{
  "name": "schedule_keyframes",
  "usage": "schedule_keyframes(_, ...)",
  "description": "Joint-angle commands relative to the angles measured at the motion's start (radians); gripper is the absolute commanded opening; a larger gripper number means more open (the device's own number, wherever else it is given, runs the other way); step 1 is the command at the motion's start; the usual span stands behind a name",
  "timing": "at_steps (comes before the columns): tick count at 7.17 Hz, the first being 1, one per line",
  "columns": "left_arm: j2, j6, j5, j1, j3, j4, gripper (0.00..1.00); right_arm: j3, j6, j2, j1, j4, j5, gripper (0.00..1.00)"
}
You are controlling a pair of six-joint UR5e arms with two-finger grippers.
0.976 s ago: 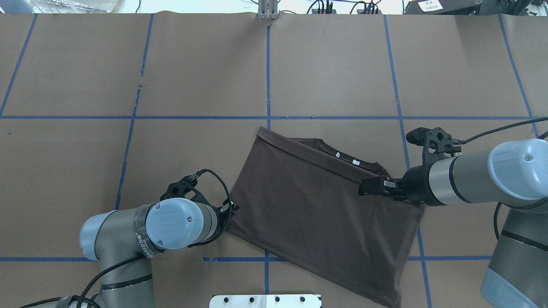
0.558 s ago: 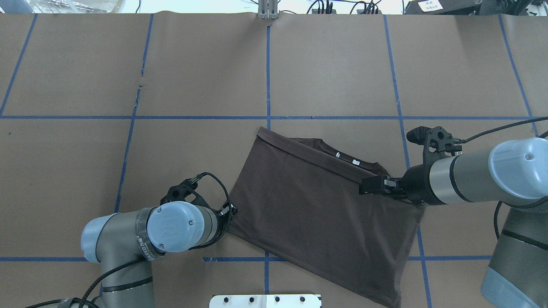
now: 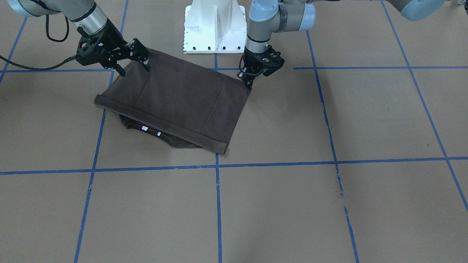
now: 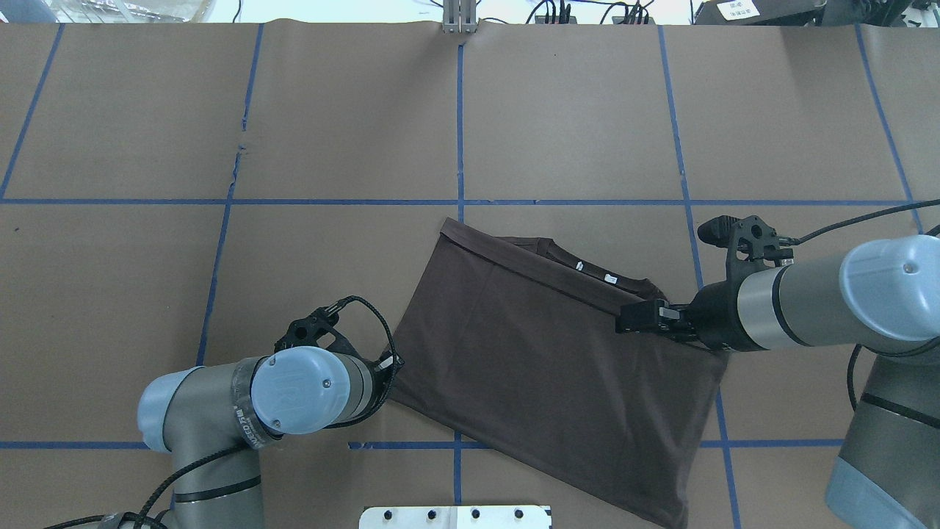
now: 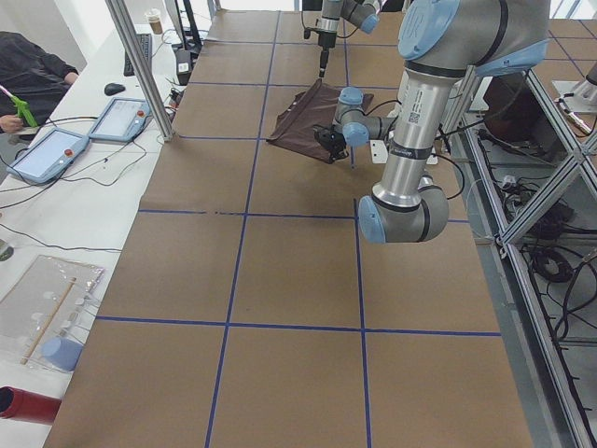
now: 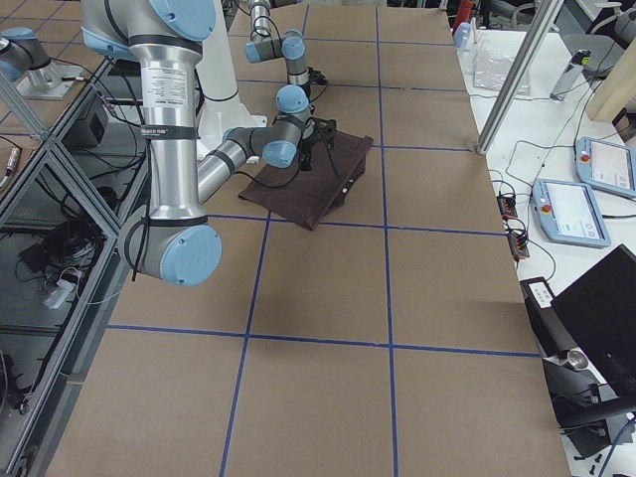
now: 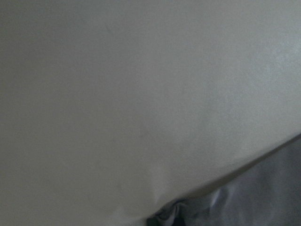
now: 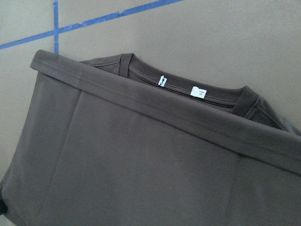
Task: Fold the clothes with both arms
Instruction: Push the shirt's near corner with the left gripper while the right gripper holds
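The clothes, one dark brown T-shirt (image 4: 543, 360), lie folded and slanted on the paper-covered table, hem edge over the collar. White neck tags (image 8: 161, 81) show at the collar. My left gripper (image 3: 251, 83) is down at the shirt's corner nearest the left arm, shut on that corner of the cloth (image 7: 277, 188). In the overhead view the left wrist covers most of the left gripper (image 4: 391, 365). My right gripper (image 3: 134, 68) hovers open well above the shirt's opposite side, by the hem's end (image 4: 620, 321). Its fingers stay out of the right wrist view, which shows the shirt (image 8: 141, 165) and part of the table.
The white base block (image 3: 214, 25) stands at the table's robot-side edge, close to the shirt. Blue tape lines (image 4: 459, 132) grid the brown paper. A metal post (image 4: 459, 18) is at the far edge. A side desk with tablets (image 5: 47, 154) and a seated person's sleeve (image 5: 28, 65) lie beyond.
The left gripper has closed on the shirt's corner. The right arm has barely moved.
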Motion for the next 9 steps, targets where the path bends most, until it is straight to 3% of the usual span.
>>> schedule_keyframes(1, -0.009, 0.014, -0.003, -0.001, -0.038, 0.052, 0.00, 0.001, 0.000, 0.000, 0.004, -0.001, 0.002, 1.00)
schedule_keyframes(3, -0.011, 0.078, -0.004, -0.061, -0.072, 0.110, 0.00, 0.002, 0.000, -0.001, 0.010, 0.000, 0.007, 1.00)
schedule_keyframes(6, -0.032, 0.307, -0.003, -0.267, 0.028, 0.074, 0.00, 0.005, 0.000, -0.001, 0.010, 0.000, 0.005, 1.00)
schedule_keyframes(7, -0.082, 0.357, -0.003, -0.324, 0.152, -0.034, 0.00, 0.007, 0.002, -0.001, 0.011, 0.000, -0.007, 1.00)
schedule_keyframes(9, -0.297, 0.482, -0.003, -0.421, 0.497, -0.191, 0.00, 0.004, 0.002, 0.000, 0.016, 0.000, -0.008, 1.00)
